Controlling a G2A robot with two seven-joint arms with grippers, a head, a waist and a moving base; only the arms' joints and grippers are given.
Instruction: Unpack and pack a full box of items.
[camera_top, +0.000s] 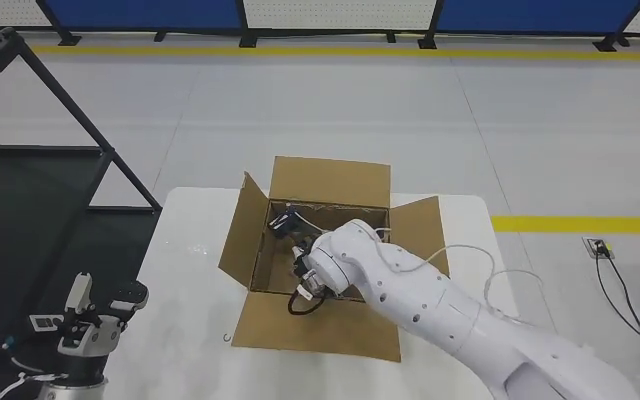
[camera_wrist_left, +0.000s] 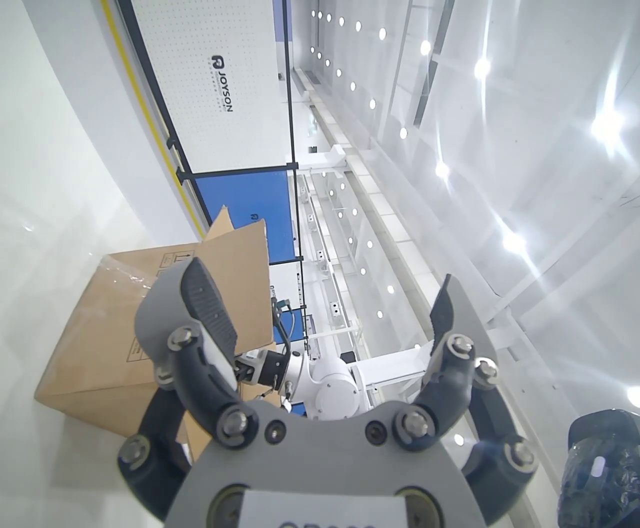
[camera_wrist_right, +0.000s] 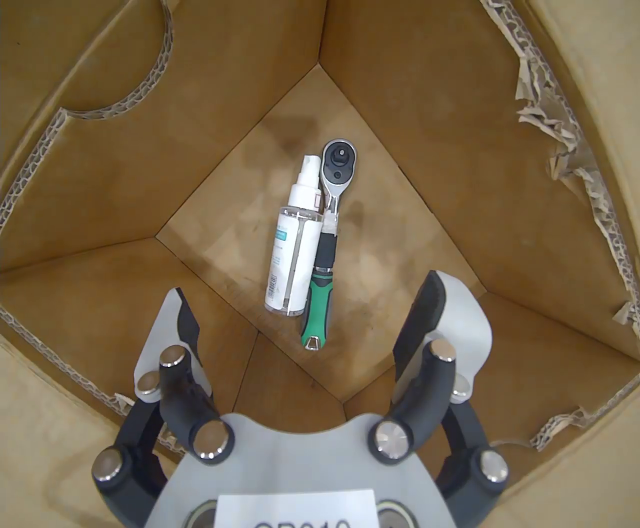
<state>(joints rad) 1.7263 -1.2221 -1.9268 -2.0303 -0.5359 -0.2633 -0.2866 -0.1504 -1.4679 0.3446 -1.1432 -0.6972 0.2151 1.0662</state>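
An open cardboard box (camera_top: 320, 330) stands in the middle of the white table (camera_top: 190, 300), flaps spread outward. My right arm reaches down into it. On the box floor lie a clear spray bottle with a white cap (camera_wrist_right: 295, 245) and a ratchet wrench with a green and black handle (camera_wrist_right: 327, 240), side by side and touching. My right gripper (camera_wrist_right: 305, 292) hangs open above them, holding nothing. My left gripper (camera_wrist_left: 320, 280) is open and empty off the table's left front corner (camera_top: 105, 293), and its view shows the box (camera_wrist_left: 125, 340) from outside.
The box's inner walls (camera_wrist_right: 425, 75) close in around the right gripper, with a torn cardboard edge (camera_wrist_right: 560, 145) on one side. A small ring-like object (camera_top: 229, 336) lies on the table by the front left flap. A black metal frame (camera_top: 60, 130) stands left of the table.
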